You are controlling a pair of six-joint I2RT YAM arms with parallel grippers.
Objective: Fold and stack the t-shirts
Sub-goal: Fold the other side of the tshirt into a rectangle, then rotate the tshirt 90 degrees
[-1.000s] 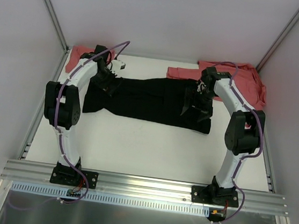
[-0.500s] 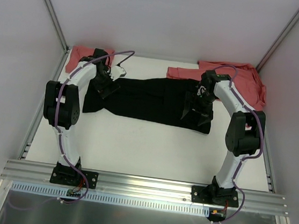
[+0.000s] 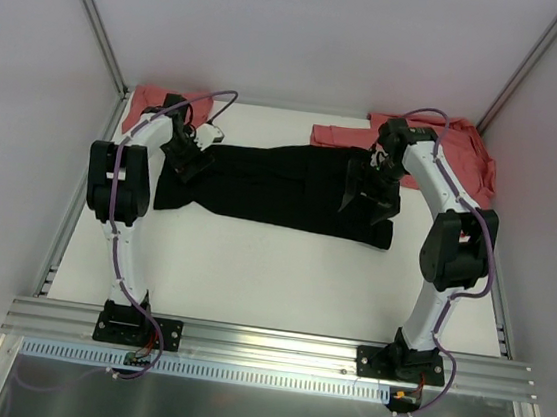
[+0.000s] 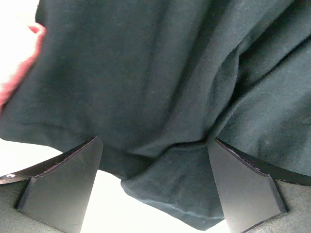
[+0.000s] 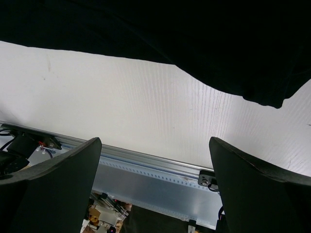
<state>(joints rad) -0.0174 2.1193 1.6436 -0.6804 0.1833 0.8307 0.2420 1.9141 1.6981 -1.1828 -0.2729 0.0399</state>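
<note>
The large black t-shirt (image 3: 271,183) lies spread across the middle of the white table (image 3: 272,268). My left gripper (image 3: 186,158) is over the shirt's left end. In the left wrist view (image 4: 153,143) its jaws stand open, with a folded corner of the black cloth (image 4: 189,189) between the fingers. My right gripper (image 3: 371,194) hovers over the shirt's right end. In the right wrist view (image 5: 154,141) it is open and empty, with the shirt's edge (image 5: 194,29) ahead of it. A salmon-red t-shirt (image 3: 150,103) lies at the back left and another (image 3: 461,149) at the back right.
White enclosure walls stand close on both sides and at the back. An aluminium rail (image 3: 263,343) runs along the near edge and also shows in the right wrist view (image 5: 160,167). A bit of salmon cloth (image 4: 14,82) shows left of the black shirt.
My left gripper has moved a little left and down over the shirt's left end. My right gripper has risen slightly over the right end. The shirt has barely moved.
</note>
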